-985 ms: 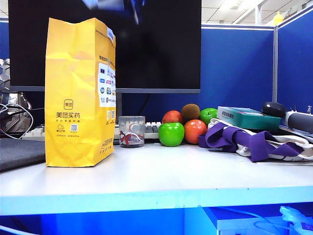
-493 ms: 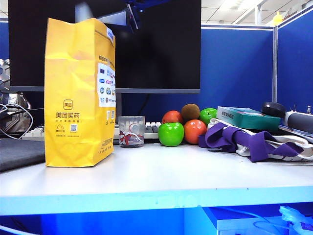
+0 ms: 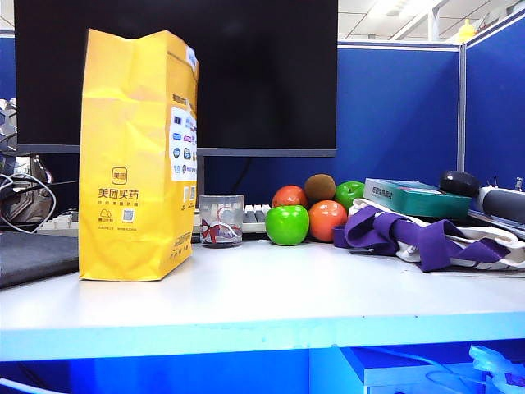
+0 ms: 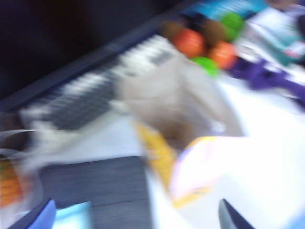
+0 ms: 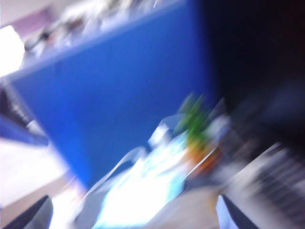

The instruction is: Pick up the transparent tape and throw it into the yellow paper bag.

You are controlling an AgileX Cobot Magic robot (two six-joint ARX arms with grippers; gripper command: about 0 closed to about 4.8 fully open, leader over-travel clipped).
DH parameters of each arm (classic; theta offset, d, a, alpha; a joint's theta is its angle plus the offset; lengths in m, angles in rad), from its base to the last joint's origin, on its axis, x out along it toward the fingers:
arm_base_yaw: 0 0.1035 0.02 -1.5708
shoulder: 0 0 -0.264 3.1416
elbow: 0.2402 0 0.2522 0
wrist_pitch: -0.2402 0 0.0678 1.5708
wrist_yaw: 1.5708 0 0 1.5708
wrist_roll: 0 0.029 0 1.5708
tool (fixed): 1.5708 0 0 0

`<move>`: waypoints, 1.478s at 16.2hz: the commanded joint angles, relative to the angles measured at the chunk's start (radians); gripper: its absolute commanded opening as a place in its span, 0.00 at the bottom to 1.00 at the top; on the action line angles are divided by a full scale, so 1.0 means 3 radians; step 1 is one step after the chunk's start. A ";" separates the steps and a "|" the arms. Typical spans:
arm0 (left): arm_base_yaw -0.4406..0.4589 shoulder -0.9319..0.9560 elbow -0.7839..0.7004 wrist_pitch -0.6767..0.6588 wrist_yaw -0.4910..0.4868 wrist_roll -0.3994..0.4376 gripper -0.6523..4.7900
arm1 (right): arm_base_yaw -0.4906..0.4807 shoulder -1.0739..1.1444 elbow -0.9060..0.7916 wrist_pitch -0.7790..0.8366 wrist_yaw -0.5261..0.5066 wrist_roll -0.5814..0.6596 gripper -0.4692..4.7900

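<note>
Both tools: left tool (image 4: pixel 133 217) and right tool (image 5: pixel 131 214) wide apart, empty, above the table (image 3: pixel 271 295).

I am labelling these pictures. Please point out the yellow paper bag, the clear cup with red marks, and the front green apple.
yellow paper bag (image 3: pixel 131 123): exterior view, plain front face.
clear cup (image 3: pixel 221 220): exterior view, middle of its wall.
green apple (image 3: pixel 287 225): exterior view, centre of its skin.
</note>
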 commanded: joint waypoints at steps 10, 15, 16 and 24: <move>0.0008 -0.1450 0.0013 -0.0286 -0.0843 -0.0038 1.00 | -0.0229 -0.2595 0.0043 -0.2080 0.1523 -0.2199 1.00; 0.0004 -0.1967 -0.0064 -0.0294 -0.0837 -0.0125 1.00 | -0.0234 -0.3807 -0.1073 -0.2083 0.1779 -0.2141 1.00; 0.0004 -0.2047 -0.0183 -0.0294 -0.0833 -0.0165 1.00 | -0.0234 -0.4205 -0.1631 -0.1773 0.1859 -0.2004 1.00; 0.0004 -0.2820 -0.2319 0.0966 -0.0209 -0.0402 1.00 | -0.0231 -0.5615 -0.5473 0.0296 0.1836 -0.1123 1.00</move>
